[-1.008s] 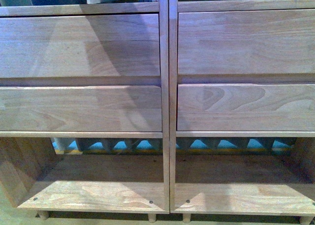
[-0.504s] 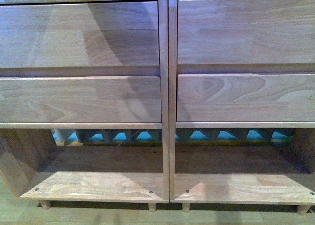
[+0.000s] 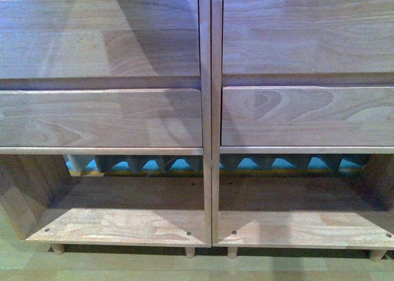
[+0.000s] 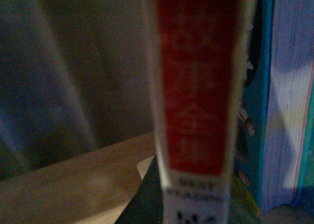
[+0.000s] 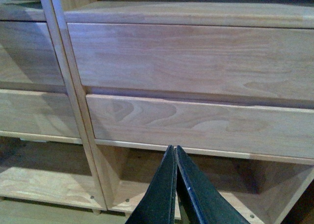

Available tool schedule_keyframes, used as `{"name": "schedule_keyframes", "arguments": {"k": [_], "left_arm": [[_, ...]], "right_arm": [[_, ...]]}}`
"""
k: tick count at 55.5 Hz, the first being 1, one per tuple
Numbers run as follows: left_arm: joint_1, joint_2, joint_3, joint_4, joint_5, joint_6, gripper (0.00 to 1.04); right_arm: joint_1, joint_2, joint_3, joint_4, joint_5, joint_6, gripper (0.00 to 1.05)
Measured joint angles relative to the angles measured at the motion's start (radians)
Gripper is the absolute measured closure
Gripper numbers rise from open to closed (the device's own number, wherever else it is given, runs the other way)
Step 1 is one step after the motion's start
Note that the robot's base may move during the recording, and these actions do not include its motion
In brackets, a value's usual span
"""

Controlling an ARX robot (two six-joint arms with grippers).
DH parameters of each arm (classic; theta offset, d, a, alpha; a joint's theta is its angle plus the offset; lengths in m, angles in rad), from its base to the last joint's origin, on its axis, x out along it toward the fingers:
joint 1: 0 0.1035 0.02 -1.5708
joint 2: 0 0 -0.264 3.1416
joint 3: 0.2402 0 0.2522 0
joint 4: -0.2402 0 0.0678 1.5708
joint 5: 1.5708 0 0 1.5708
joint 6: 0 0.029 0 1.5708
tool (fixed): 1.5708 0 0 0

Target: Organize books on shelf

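Observation:
The light-wood shelf (image 3: 207, 115) fills the front view with its drawer fronts and two open bottom compartments; neither arm shows there. In the left wrist view my left gripper (image 4: 191, 219) is shut on a book with a white spine and red top (image 4: 196, 77), held upright over a wooden shelf board (image 4: 64, 180), close beside standing books with teal covers (image 4: 255, 116). The view is dim and blurred. In the right wrist view my right gripper (image 5: 175, 153) is shut and empty, in front of the right column's drawers (image 5: 196, 121).
Four plain drawer fronts (image 3: 98, 118) stand in two columns divided by a central upright. Below are open-backed bottom compartments (image 3: 123, 201) with blue shapes showing behind. Short round legs (image 3: 189, 252) rest on a light floor.
The front view has shifted so the shelf sits higher in frame: the top ledge is now only just in view and more floor and legs show below.

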Motion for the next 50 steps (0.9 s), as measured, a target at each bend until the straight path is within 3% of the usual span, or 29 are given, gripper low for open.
{"name": "schedule_keyframes", "arguments": {"k": [18,41,44,45,50], "left_arm": [[-0.011,0.000,0.006,-0.039,0.002,-0.034,0.98],[-0.035,0.000,0.007,-0.063,-0.018,-0.017,0.34],[-0.033,0.000,0.007,-0.063,-0.022,-0.017,0.30],[-0.031,0.000,0.007,-0.065,-0.025,-0.017,0.21],[-0.025,-0.037,-0.082,0.006,-0.024,-0.017,0.07]], "right_arm": [[0.000,-0.108,-0.111,0.007,0.000,0.000,1.02],[0.000,-0.221,-0.182,-0.032,0.000,0.000,1.02],[0.000,-0.232,-0.185,-0.039,0.000,0.000,1.02],[0.000,-0.239,-0.186,-0.042,0.000,0.000,1.02],[0.000,-0.264,-0.198,-0.055,0.000,0.000,1.02]]}}
